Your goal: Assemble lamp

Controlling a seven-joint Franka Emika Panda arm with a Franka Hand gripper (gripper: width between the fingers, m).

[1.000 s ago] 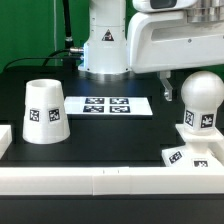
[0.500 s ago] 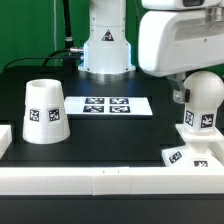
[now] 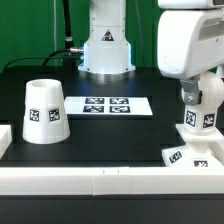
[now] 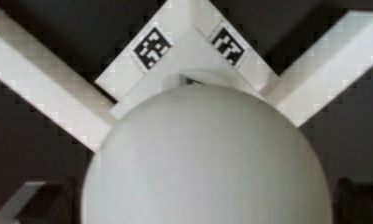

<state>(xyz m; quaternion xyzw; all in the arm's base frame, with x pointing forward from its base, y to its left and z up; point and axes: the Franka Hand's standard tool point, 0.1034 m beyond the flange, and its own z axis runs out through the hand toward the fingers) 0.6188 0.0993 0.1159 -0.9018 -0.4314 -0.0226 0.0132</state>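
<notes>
The round-topped bulb point(image 3: 207, 104) stands upright on the low square base point(image 3: 190, 153) at the exterior view's right. My gripper point(image 3: 203, 100) has come down over the bulb's top. In the wrist view the bulb point(image 4: 209, 140) fills the picture, with the tagged base point(image 4: 186, 45) below it. My dark fingertips point(image 4: 19, 205) stand on either side of the bulb with a wide gap between them, so the gripper point(image 4: 204, 208) is open. The cup-like shade point(image 3: 45, 110) stands mouth up at the exterior view's left, well apart.
The marker board point(image 3: 108, 105) lies flat in the middle of the black table. A white rail point(image 3: 100, 182) runs along the front edge. The arm's pedestal point(image 3: 105, 48) stands at the back.
My arm has moved toward the exterior view's right and now sits over the bulb, covering its top. The bulb, base and shade have not moved.
</notes>
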